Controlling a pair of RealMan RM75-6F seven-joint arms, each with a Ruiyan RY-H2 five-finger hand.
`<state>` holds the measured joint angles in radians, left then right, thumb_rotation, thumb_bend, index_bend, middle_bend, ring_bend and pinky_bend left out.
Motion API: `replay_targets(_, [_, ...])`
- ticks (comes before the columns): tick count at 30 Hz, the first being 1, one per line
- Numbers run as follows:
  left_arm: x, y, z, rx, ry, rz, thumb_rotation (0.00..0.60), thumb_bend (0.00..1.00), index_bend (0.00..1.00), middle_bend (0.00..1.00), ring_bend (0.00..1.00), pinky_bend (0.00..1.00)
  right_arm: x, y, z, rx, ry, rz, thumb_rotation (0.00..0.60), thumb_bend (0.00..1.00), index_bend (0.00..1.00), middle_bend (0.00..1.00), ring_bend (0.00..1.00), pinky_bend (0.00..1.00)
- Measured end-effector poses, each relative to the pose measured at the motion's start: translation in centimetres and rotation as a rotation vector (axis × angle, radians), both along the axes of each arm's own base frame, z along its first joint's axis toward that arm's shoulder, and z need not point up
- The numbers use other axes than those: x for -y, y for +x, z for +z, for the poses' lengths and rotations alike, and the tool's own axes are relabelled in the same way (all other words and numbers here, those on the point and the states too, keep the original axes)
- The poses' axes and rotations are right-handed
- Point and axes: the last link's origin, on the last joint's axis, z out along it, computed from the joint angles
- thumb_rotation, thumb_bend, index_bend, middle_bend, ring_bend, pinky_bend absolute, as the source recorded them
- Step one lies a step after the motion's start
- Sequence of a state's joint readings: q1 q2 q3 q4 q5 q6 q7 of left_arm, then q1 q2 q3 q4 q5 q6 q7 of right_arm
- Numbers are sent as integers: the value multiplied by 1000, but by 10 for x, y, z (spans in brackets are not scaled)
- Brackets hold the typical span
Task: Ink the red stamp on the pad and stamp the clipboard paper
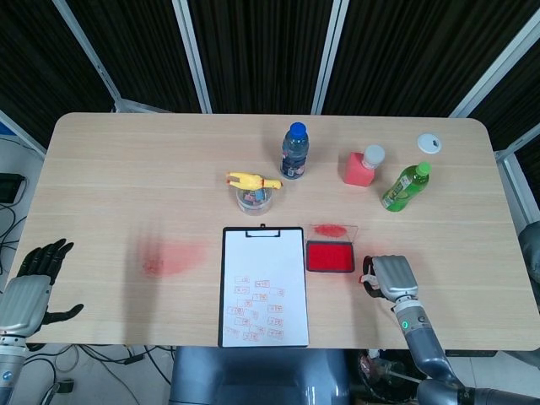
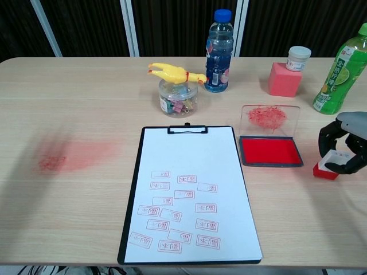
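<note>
The red stamp [image 2: 326, 166], red with a white top, stands on the table right of the open red ink pad [image 2: 270, 151]. My right hand [image 2: 346, 145] curls its fingers around the stamp from above and grips it. In the head view that right hand [image 1: 391, 277] covers most of the stamp [image 1: 365, 273], beside the ink pad [image 1: 329, 256]. The clipboard [image 2: 186, 189] lies at the centre front, with several red imprints on the lower half of its paper [image 1: 262, 287]. My left hand [image 1: 29, 287] hangs off the table's left front corner, fingers spread and holding nothing.
The pad's clear lid [image 2: 269, 117] lies behind it. Further back stand a jar of clips with a yellow rubber chicken [image 2: 177, 74], a water bottle [image 2: 218, 51], a pink block [image 2: 285, 79] and a green bottle [image 2: 342, 71]. A red smear [image 2: 69, 156] marks the table's left.
</note>
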<state>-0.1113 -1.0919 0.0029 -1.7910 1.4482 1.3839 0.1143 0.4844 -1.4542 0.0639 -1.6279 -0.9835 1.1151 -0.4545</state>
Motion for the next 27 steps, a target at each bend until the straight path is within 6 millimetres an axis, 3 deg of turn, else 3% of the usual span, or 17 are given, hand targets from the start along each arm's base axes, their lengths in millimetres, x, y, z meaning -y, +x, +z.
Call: replay_targets(27, [0,0,0,1,1,1,600,56,0,0,0,0,1,4,-2,7,-4,-14,600,561,872,721,826,927])
